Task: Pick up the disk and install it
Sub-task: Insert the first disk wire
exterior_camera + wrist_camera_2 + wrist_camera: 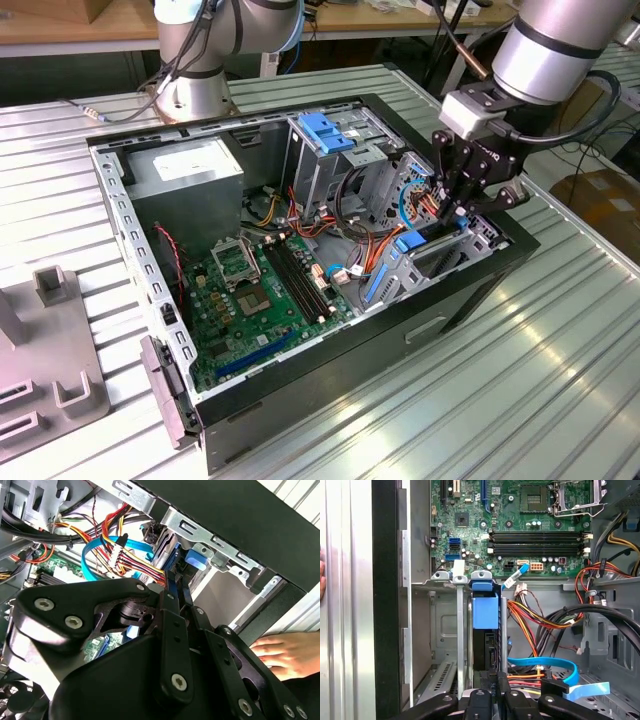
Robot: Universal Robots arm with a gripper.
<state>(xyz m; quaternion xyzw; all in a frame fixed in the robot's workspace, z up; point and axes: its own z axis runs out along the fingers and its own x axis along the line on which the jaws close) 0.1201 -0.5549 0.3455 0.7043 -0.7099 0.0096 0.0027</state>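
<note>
The disk stands on edge in a slot of the metal drive bay inside the open computer case. One blue side rail faces the first wrist view. In the second wrist view the disk's blue end sits just beyond the fingertips. My gripper has its black fingers close together on the disk's near end. In the exterior view the gripper reaches down into the case's corner at the exterior view's right.
The green motherboard fills the case floor, with a grey power-supply box and a blue latch on a cage behind. Cable bundles and a blue ribbon run beside the bay. A hand rests outside the case wall.
</note>
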